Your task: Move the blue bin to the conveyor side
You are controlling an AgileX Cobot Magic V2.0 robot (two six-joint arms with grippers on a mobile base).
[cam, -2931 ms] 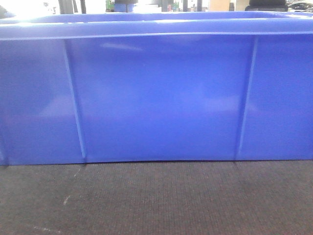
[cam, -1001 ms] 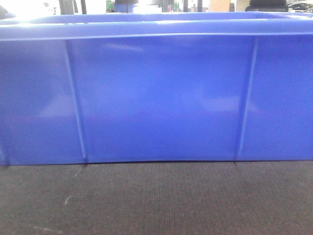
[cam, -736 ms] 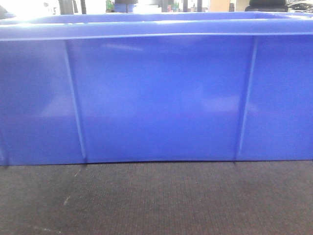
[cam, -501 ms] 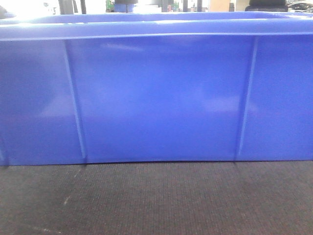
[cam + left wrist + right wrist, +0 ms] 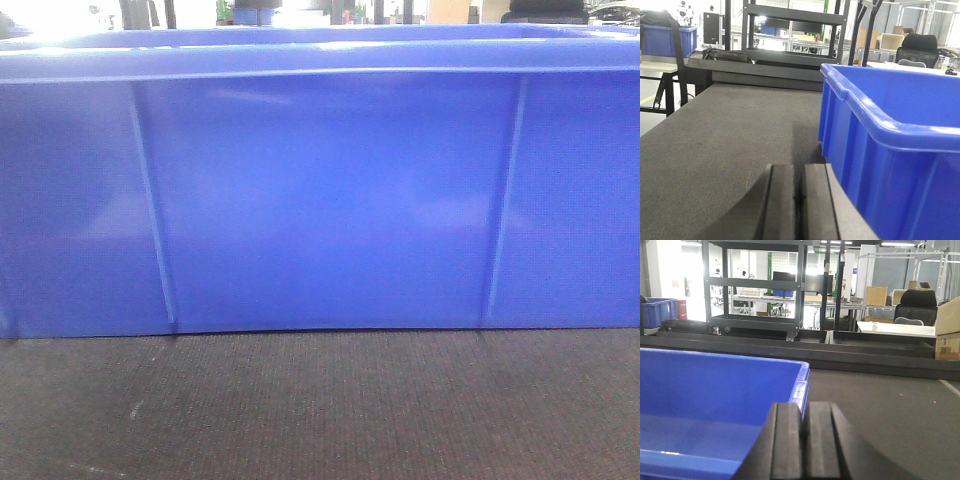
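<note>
Up close, big shiny blue plastic bin (image 5: 320, 200), sides cut off, sitting on flat dark grey woven conveyor belt (image 5: 320, 410). Inside mostly hidden. Left gripper (image 5: 800, 200) and right gripper (image 5: 804, 440) pressed together, grasping nothing.

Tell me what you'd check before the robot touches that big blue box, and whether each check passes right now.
1. The blue bin sits flat on the conveyor: ok.
2. Belt to the bin's left is bare, leaving room to slide: ok in the left wrist view.
3. Left gripper beside the bin's outer wall, not touching it: ok, but its fingers are shut on nothing.
4. Right gripper placed for a hold: not ok, shut and empty, low near the bin's right end.
5. Bin empty: ok for the part of the inside that shows; the rest cannot tell.
</note>
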